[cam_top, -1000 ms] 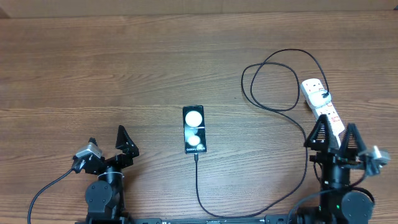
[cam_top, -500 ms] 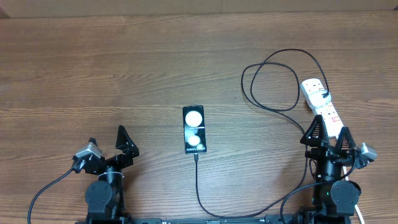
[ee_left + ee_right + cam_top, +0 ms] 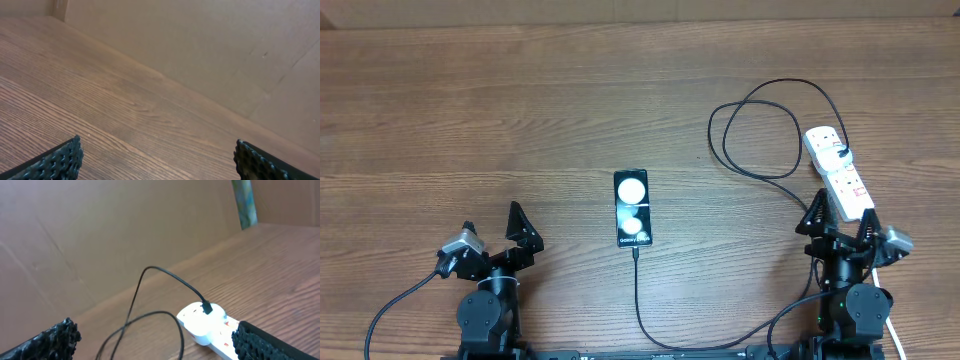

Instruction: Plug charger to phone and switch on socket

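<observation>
The black phone (image 3: 632, 208) with two white circles lies face up at the table's middle. The black charger cable (image 3: 638, 300) runs from the phone's near end, along the front edge, then loops up (image 3: 760, 130) to the white socket strip (image 3: 838, 170) at the right, where it is plugged in; both show in the right wrist view, the cable (image 3: 150, 295) and the strip (image 3: 207, 324). My right gripper (image 3: 838, 218) is open and empty just in front of the strip. My left gripper (image 3: 517, 225) is open and empty at the front left, over bare wood (image 3: 150, 125).
The strip's white cord (image 3: 892, 325) runs past the right arm's base to the front edge. A brown cardboard wall (image 3: 200, 45) stands along the table's far side.
My right gripper has come down closer to the table, uncovering the near end of the strip. The left arm, phone and cable have not moved.
</observation>
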You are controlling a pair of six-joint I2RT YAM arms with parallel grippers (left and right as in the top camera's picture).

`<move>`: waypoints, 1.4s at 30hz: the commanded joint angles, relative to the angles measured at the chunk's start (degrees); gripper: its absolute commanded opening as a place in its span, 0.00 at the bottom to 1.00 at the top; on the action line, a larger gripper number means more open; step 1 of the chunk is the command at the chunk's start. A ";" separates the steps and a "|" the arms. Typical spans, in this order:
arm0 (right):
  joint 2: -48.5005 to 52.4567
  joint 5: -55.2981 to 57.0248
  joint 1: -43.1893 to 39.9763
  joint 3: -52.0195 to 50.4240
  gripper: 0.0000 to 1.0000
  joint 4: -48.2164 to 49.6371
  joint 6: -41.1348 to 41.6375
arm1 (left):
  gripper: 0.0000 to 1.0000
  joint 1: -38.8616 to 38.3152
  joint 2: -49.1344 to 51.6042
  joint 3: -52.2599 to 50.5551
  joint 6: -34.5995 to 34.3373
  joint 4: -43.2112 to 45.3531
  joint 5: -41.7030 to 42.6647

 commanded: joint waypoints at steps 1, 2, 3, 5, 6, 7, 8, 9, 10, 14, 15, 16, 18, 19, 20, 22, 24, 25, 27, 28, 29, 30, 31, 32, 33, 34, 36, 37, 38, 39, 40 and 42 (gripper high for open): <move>-0.44 -2.80 -0.35 -0.63 1.00 0.00 -6.34 | 1.00 -0.22 -0.50 -0.44 1.27 0.39 -0.20; -0.44 -2.95 -0.35 -0.63 1.00 -0.02 -6.95 | 1.00 -0.22 -0.50 -0.44 1.27 0.39 -0.20; -0.44 -2.95 -0.35 -0.63 1.00 -0.02 -6.91 | 1.00 -0.22 -0.50 -0.44 1.27 0.39 -0.20; -0.44 -2.95 -0.35 -0.63 1.00 -0.02 -6.91 | 1.00 -0.22 -0.50 -0.44 1.27 0.39 -0.20; -0.44 -2.95 -0.35 -0.63 1.00 -0.02 -6.88 | 1.00 -0.22 -0.50 -0.44 1.27 0.39 -0.20; -0.44 -2.93 -0.35 -0.63 1.00 -0.02 -6.88 | 1.00 -0.22 -0.50 -0.44 1.27 0.39 -0.20; -0.44 -2.93 -0.35 -0.63 1.00 0.00 -6.88 | 1.00 -0.22 -0.50 -0.44 1.27 0.39 -0.20; -0.44 -2.93 -0.35 -0.63 1.00 0.00 -6.88 | 1.00 -0.22 -0.50 -0.44 1.27 0.39 -0.20; -0.44 -2.93 -0.35 -0.63 1.00 0.00 -6.88 | 1.00 -0.22 -0.50 -0.44 1.27 0.39 -0.20; -0.44 -2.91 -0.35 -0.63 1.00 0.00 -6.88 | 1.00 -0.22 -0.50 -0.44 1.27 0.39 -0.20; -0.44 -2.93 -0.35 -0.63 1.00 0.00 -6.88 | 1.00 -0.22 -0.50 -0.44 1.27 0.39 -0.20; -0.44 -2.93 -0.35 -0.63 1.00 0.00 -6.88 | 1.00 -0.22 -0.50 -0.44 1.27 0.39 -0.20; -0.44 -2.93 -0.35 -0.63 1.00 0.02 -6.88 | 1.00 -0.22 -0.50 -0.44 1.27 0.39 -0.20; -0.44 -2.93 -0.35 -0.63 1.00 0.00 -6.88 | 0.99 -0.22 -0.50 -0.44 1.27 0.39 -0.20; -0.44 -2.93 -0.35 -0.63 1.00 0.00 -6.88 | 1.00 -0.22 -0.50 -0.44 1.27 0.39 -0.20; -0.44 -2.93 -0.35 -0.63 1.00 0.00 -6.88 | 0.99 -0.22 -0.50 -0.44 1.27 0.39 -0.20; -0.44 -2.93 -0.35 -0.63 1.00 0.02 -6.88 | 1.00 -0.22 -0.50 -0.44 1.27 0.39 -0.20; -0.44 -2.93 -0.35 -0.63 1.00 0.02 -6.88 | 1.00 -0.22 -0.50 -0.44 1.27 0.39 -0.20; -0.44 -2.93 -0.35 -0.63 1.00 0.00 -6.88 | 1.00 -0.22 -0.50 -0.44 1.27 0.39 -0.20; -0.44 -2.93 -0.35 -0.63 1.00 0.00 -6.88 | 1.00 -0.22 -0.50 -0.44 1.27 0.39 -0.20; -0.44 -2.93 -0.33 -0.63 1.00 0.00 -6.88 | 1.00 -0.22 -0.50 -0.44 1.27 0.39 -0.20; -0.44 -2.91 -0.33 -0.63 1.00 0.00 -6.88 | 1.00 -0.22 -0.50 -0.44 1.27 0.39 -0.20; -0.44 -2.56 -0.33 -0.63 1.00 0.00 -7.06 | 1.00 -0.22 -0.50 -0.44 1.27 0.39 -0.20; -0.44 -0.74 -0.35 -0.61 1.00 0.11 -7.23 | 1.00 -0.22 -0.50 -0.44 1.27 0.39 -0.20; -0.44 2.08 -0.33 -0.61 1.00 0.46 -7.37 | 1.00 -0.22 -0.50 -0.44 1.27 0.39 -0.20; -0.44 3.43 -0.33 -0.61 1.00 0.50 -7.39 | 1.00 -0.22 -0.50 -0.44 1.27 0.39 -0.20; -0.44 4.39 -0.33 -0.61 1.00 0.61 -7.39 | 1.00 -0.22 -0.50 -0.44 1.27 0.39 -0.20; -0.44 4.31 -0.33 -0.61 1.00 0.61 -7.39 | 1.00 -0.22 -0.50 -0.44 1.27 0.39 -0.20; -0.44 4.00 -0.33 -0.63 1.00 0.57 -7.41 | 1.00 -0.22 -0.50 -0.44 1.27 0.39 -0.20; -0.44 3.04 -0.33 -0.63 1.00 0.46 -8.55 | 1.00 -0.22 -0.50 -0.44 1.27 0.39 -0.20; -0.44 1.68 -0.31 -0.63 1.00 0.39 -10.51 | 1.00 -0.22 -0.50 -0.44 1.27 0.39 -0.20; -0.44 -0.79 -0.11 -0.63 1.00 0.17 -14.23 | 1.00 -0.22 -0.50 -0.44 1.27 0.39 -0.20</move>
